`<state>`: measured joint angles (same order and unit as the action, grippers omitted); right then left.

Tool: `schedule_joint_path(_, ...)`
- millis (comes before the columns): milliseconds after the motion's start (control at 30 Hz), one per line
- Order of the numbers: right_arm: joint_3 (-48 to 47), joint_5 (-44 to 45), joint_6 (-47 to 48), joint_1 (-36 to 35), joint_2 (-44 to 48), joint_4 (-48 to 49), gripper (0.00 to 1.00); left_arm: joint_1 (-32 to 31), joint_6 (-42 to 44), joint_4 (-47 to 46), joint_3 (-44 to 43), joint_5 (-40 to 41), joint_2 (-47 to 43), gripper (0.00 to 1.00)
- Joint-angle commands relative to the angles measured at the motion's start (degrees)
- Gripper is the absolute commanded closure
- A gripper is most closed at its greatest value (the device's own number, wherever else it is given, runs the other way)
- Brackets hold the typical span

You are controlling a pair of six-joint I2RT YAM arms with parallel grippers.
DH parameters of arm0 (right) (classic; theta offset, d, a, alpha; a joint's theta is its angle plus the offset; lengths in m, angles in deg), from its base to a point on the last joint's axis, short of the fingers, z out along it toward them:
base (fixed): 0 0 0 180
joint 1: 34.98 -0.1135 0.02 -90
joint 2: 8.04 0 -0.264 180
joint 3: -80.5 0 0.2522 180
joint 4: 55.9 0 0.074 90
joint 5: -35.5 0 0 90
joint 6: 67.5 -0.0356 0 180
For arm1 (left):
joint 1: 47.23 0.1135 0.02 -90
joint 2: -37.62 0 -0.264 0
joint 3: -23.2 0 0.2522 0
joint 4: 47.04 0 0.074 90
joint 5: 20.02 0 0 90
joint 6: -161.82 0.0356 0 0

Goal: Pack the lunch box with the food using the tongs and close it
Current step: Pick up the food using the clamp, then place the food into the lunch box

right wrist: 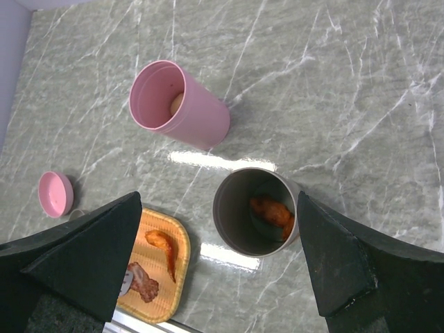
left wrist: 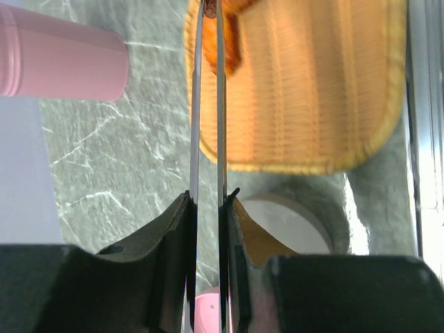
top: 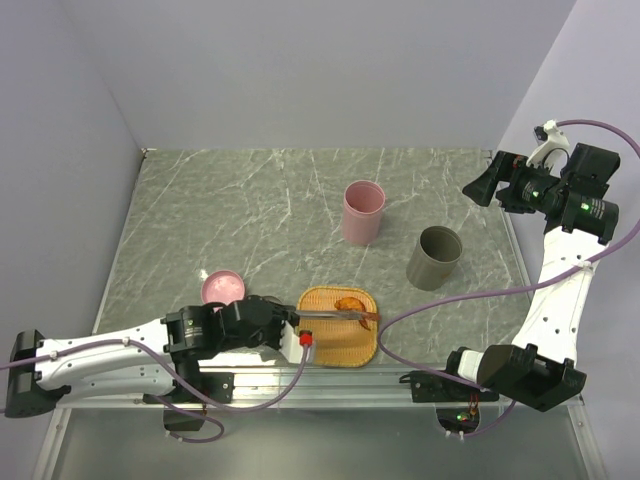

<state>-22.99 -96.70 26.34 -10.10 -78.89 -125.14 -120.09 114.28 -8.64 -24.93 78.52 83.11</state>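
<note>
Carefully now: my left gripper [left wrist: 208, 198] clamps the slim silver metal tongs [left wrist: 220, 104], their arms squeezed nearly together on a brown-orange toy food piece [left wrist: 229, 41] over the square woven orange tray [left wrist: 333, 90] at the near edge. I'd hold the squeeze steady and lift straight up. The tongs' long axis runs left-right, tips pointing right.

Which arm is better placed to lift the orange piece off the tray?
Left. The left gripper holds the tongs, whose tips reach the food on the tray. The right gripper hangs open, empty, well away from it.
</note>
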Motion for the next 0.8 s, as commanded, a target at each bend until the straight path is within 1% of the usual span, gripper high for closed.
schedule_joint_path(0, -3.08, -1.22, -0.76, -0.19, 0.62, -0.50, 0.00, 1.31, -5.62, -3.64, -7.28, -2.55, 3.18, 0.98)
schedule_joint_path(100, -4.74, -1.22, -1.20, -0.19, 0.62, -0.85, 0.00, 2.63, -8.43, -3.99, -12.64, -4.49, 6.00, 0.99)
schedule_joint_path(200, -6.33, -1.14, -2.07, -0.19, 0.89, -0.07, 0.00, 5.26, -13.34, -3.64, -18.88, -6.94, 12.66, 0.99)
schedule_joint_path(267, -6.86, -1.31, -2.51, -0.19, 1.24, 0.37, 0.00, 7.29, -15.29, -4.07, -23.08, -7.91, 15.49, 0.99)
schedule_joint_path(300, -6.86, -1.49, -2.87, -0.19, 1.15, 0.64, 0.00, 7.73, -17.04, -4.51, -24.24, -8.09, 18.02, 0.99)
schedule_joint_path(367, -7.21, -1.57, -2.96, -0.19, 0.98, 0.55, 0.00, 8.61, -18.37, -5.13, -27.66, -8.09, 20.41, 0.99)
schedule_joint_path(533, -7.30, -1.31, -3.22, -0.19, 0.89, 1.08, 0.00, 10.98, -23.38, -5.23, -35.14, -11.69, 29.02, 0.99)
schedule_joint_path(567, -7.65, -1.31, -3.57, -0.10, 0.71, 1.17, 0.00, 11.33, -24.17, -4.96, -38.28, -12.22, 30.25, 0.99)
schedule_joint_path(600, -8.17, -1.40, -3.57, -0.10, 0.28, 0.99, 0.00, 11.51, -25.57, -4.87, -39.79, -12.66, 32.70, 0.99)
schedule_joint_path(667, -9.67, -1.40, -3.75, -0.10, -0.25, 0.82, 0.00, 12.04, -26.37, -4.60, -43.65, -13.90, 34.91, 0.99)
schedule_joint_path(767, -11.07, -0.87, -3.75, -0.10, -0.87, 1.08, 0.00, 12.74, -28.30, -4.87, -47.53, -14.95, 38.78, 0.99)
